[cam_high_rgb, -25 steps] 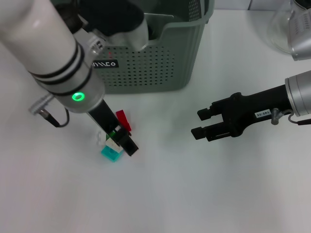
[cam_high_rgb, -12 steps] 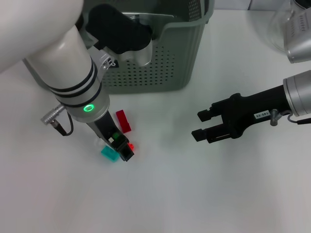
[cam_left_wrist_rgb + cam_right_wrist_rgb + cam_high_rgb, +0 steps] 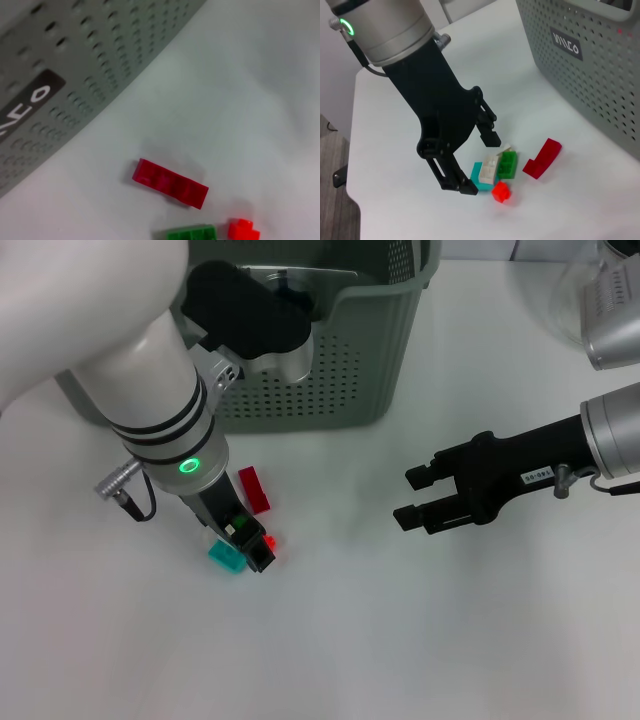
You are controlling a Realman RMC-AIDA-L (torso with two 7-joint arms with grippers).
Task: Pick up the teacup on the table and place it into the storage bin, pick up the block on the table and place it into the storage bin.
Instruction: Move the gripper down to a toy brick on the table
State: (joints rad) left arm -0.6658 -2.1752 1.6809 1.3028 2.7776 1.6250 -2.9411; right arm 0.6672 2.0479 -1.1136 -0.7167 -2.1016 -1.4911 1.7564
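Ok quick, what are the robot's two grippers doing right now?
Left gripper: open, down over the blocks, holding nothing.
Right gripper: open, empty, off to the side.

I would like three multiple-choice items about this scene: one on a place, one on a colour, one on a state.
1. Where is the left end effector?
A. over the block cluster
B. inside the storage bin
C. beside the right arm

2. What colour is the long block lying apart, nearest the storage bin?
A. yellow
B. dark red
C. blue

3. How is the right end effector?
A. shut on a block
B. open, holding nothing
C. inside the bin

Answers: 1 A, its fingers straddle the cluster; 2 B, wrist views confirm; 3 B, fingers apart over bare table.
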